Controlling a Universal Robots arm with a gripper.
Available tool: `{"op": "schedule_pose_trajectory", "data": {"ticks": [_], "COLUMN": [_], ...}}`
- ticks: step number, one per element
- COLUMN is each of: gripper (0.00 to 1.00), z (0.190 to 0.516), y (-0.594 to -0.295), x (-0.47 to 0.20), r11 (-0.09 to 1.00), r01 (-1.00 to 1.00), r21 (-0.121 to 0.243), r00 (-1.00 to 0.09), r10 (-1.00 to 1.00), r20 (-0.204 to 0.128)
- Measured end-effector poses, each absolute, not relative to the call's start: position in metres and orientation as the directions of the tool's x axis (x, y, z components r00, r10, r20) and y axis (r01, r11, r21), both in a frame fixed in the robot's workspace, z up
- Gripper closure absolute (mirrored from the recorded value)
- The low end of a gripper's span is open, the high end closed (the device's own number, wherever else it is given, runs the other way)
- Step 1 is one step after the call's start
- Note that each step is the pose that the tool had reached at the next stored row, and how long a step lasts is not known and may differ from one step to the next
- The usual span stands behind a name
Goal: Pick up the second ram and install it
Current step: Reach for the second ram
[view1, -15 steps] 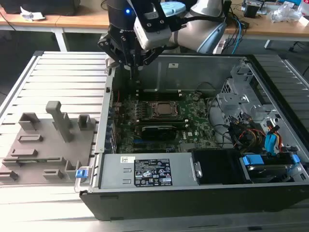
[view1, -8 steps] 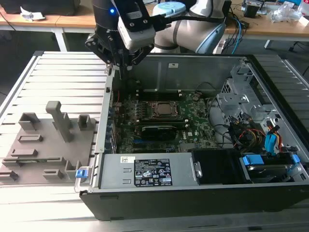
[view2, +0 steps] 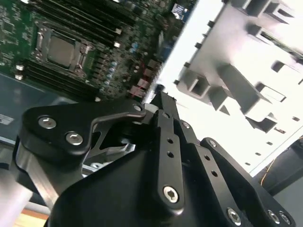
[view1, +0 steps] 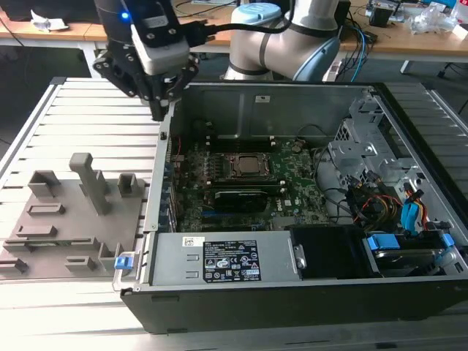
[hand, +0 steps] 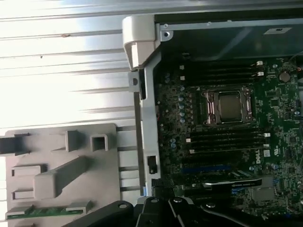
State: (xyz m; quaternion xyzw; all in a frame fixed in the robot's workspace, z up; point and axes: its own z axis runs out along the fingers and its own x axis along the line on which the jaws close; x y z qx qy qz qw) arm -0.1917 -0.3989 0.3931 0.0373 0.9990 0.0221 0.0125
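1. The gripper [view1: 160,110] hangs over the case wall [view1: 156,197], its jaws closed on nothing I can see.
2. The second ram [hand: 45,211] lies slotted in the grey tray [hand: 106,179].
3. A clean pick, I'd judge, needs the jaws opened, squared across the stick's long sides, and a straight lift.

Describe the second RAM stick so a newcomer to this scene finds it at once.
Beside the open computer case, on the exterior view's left, lies a grey fixture plate. In the first wrist view, the second ram lies in a slot on that plate. It is a thin green strip, the only green item there, unlike the broad motherboard in the case.
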Motion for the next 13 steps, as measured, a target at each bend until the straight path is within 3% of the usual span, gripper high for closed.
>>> {"op": "schedule_pose_trajectory", "data": {"ticks": [13], "gripper": [0.89], "z": [0.393], "y": [-0.399], "x": [-0.276], "r11": [0.996], "r01": [0.074], "r21": [0.045], "r00": [-0.997], "r10": [0.075], "r20": [-0.023]}}
